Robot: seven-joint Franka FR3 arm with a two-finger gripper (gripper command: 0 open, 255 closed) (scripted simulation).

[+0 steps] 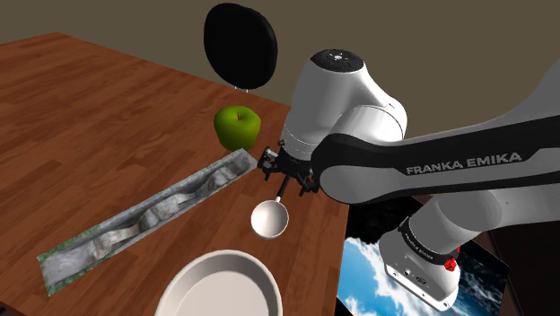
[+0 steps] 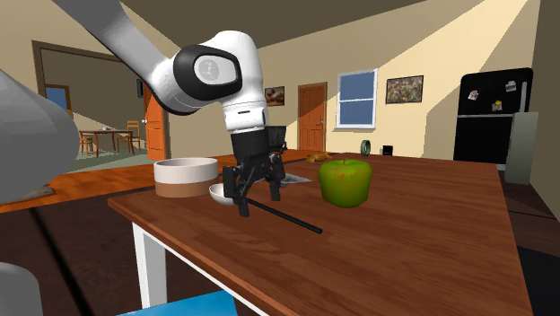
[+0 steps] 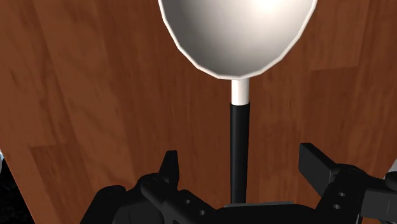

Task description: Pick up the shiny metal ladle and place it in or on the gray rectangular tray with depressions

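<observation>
— Guessing the grab itself is the dicey bit? The gripper (image 3: 238,170) sits low over the table (image 1: 81,117) with its jaws wide. The ladle (image 1: 269,219) lies flat on the wood, its black handle running between the fingers (image 3: 170,168) with a gap either side. Nothing is held yet.

— Yeah, and that handle looks thin and round, so I'd bet it rolls or twists when the jaws close. They also straddle it close to the cup end, with most of the stick trailing out behind. Once lifted, it could droop or swivel in the pinch.

— And the drop-off?

— The tray (image 1: 153,220) is long and narrow, with one end just beside the gripper. If the ladle goes down crosswise, it probably overhangs and tips out. The apple (image 1: 238,127) sits just past that end and the white bowl (image 1: 224,285) is near the ladle's cup, so a swinging handle could knock either.
</observation>
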